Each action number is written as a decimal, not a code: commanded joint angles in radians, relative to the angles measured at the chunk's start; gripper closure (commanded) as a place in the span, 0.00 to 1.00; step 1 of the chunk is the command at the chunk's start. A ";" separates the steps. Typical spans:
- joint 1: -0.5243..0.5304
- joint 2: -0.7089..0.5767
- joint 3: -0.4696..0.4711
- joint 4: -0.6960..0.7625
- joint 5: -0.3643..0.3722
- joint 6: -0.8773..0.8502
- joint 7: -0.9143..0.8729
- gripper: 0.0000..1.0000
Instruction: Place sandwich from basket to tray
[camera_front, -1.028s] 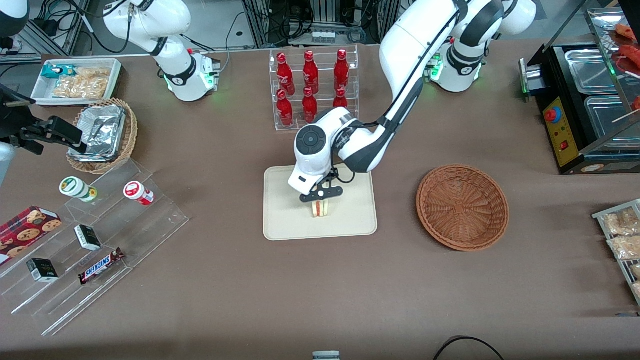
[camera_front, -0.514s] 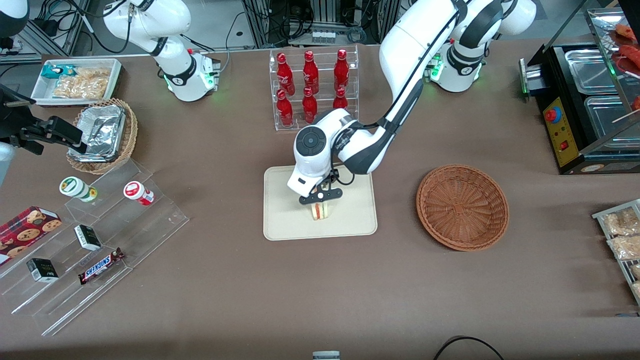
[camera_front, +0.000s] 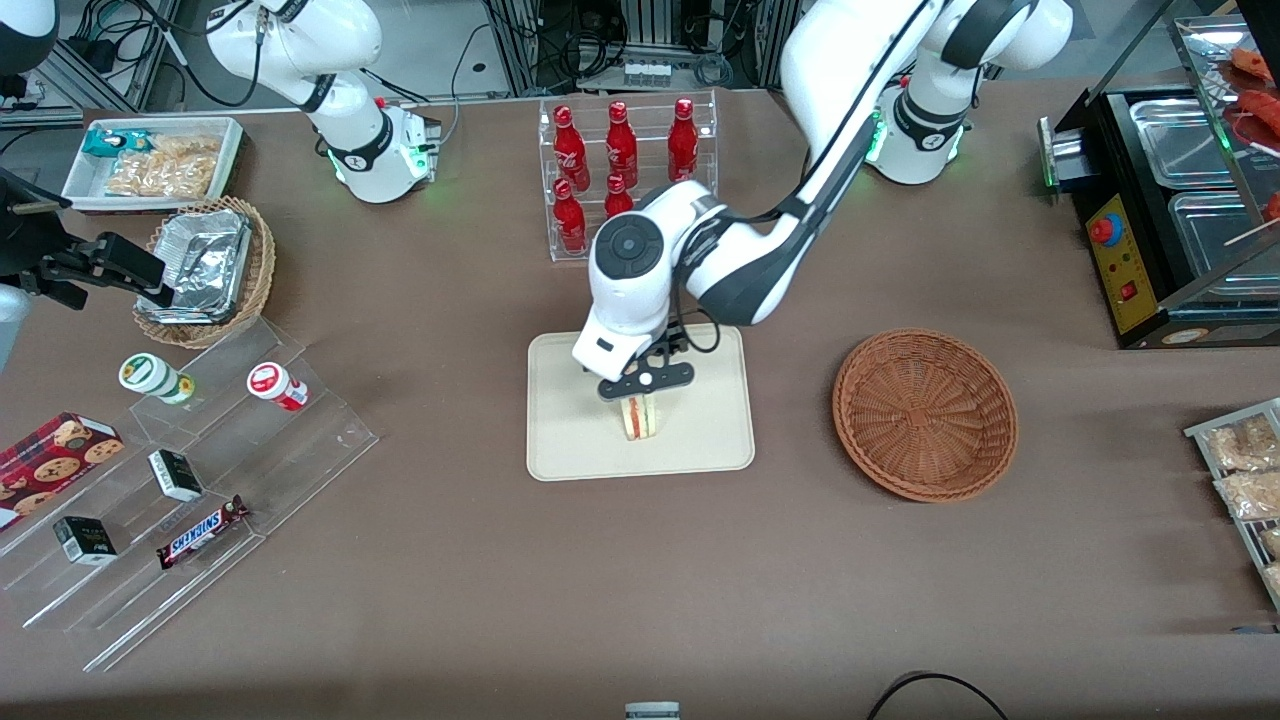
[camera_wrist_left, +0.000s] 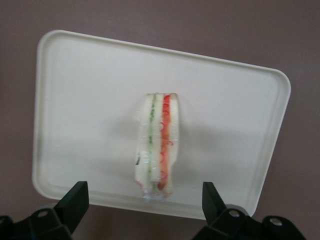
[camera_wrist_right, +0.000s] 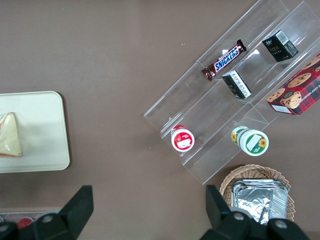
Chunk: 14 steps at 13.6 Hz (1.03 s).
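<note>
The sandwich (camera_wrist_left: 157, 145) stands on edge on the tray (camera_wrist_left: 80, 90), filling stripes up, below the spread tool (camera_front: 645, 392).

The sandwich (camera_front: 640, 417) is standing on edge on the tray (camera_front: 570, 440) — near its middle. The gripper (camera_front: 646, 385) is hovering directly above it, fingers (camera_wrist_left: 75, 199) spread wide and touching nothing. The basket (camera_front: 925, 412) is sitting beside the tray, apart from it — toward the working arm's end of the table.
</note>
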<state>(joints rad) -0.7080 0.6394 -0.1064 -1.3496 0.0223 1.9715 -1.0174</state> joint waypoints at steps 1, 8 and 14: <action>0.048 -0.073 -0.001 -0.049 0.010 -0.071 0.112 0.00; 0.263 -0.239 -0.002 -0.176 0.011 -0.240 0.297 0.00; 0.464 -0.452 -0.002 -0.373 -0.001 -0.249 0.581 0.00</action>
<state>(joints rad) -0.2820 0.2901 -0.0974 -1.6181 0.0247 1.7216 -0.4884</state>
